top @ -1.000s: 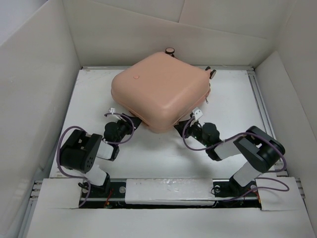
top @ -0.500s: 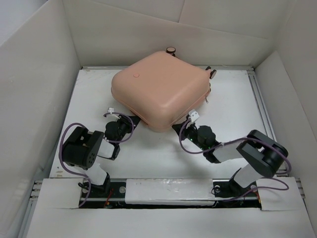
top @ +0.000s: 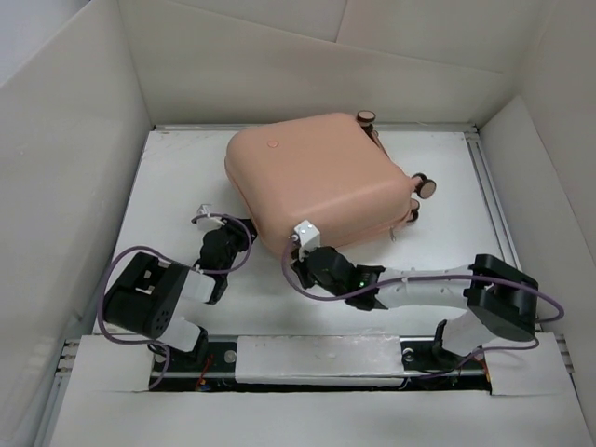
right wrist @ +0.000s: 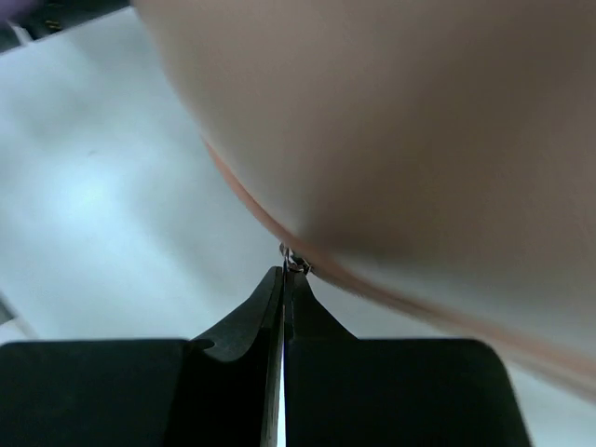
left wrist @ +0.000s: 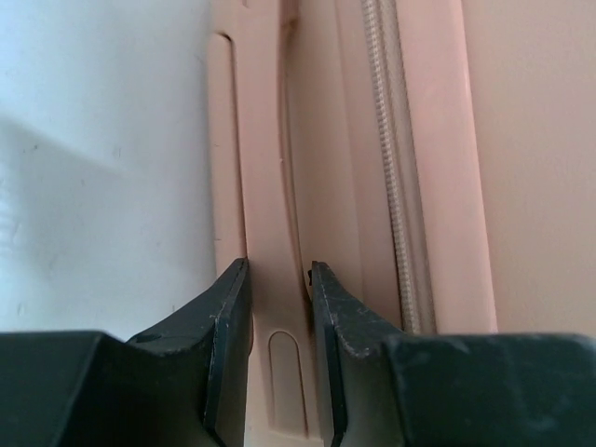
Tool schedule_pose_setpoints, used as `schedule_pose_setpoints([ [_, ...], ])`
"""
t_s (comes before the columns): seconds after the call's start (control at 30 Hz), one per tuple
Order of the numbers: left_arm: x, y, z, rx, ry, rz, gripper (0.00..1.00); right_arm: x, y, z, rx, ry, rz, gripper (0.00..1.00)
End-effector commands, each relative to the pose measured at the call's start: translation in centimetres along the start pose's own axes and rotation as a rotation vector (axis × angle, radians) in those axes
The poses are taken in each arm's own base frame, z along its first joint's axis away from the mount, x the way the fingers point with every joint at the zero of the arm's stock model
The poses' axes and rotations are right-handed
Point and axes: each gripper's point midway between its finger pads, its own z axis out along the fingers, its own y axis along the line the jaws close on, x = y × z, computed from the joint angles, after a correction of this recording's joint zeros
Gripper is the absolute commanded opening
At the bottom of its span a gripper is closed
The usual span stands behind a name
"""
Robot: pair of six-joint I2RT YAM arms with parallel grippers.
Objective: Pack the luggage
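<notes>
The luggage (top: 321,182) was seen closed near the far edge of the tabletop (top: 177,200). Its side handle was pinched narrowly by the left gripper (left wrist: 277,279). The right gripper (right wrist: 284,279) was closed tight on the zip pull (right wrist: 295,264). Zipping was judged to be under way, and a steady pull along the seam would be called for next.

So the luggage (top: 321,182) sits on the table (top: 177,186), dead ahead of both grippers: its handle inside the left gripper (left wrist: 277,275), its edge right at the right gripper (right wrist: 284,272).
</notes>
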Motion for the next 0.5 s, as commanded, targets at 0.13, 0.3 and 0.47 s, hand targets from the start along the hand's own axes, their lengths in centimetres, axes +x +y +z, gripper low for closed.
schedule_pose_setpoints([
  [0.13, 4.2, -7.9, -3.9, 0.300, 0.160, 0.049, 0.00, -9.3, 12.5, -2.5, -0.484, -0.158, 0.166, 0.00],
  [0.3, 3.3, -7.1, -4.0, 0.242, 0.120, 0.002, 0.00, -7.3, 11.9, -4.2, -0.487, -0.154, 0.252, 0.00],
  [0.47, 3.4, -6.5, -4.6, 0.228, 0.108, -0.021, 0.00, -12.0, 16.0, -1.1, -0.533, -0.159, 0.228, 0.00],
])
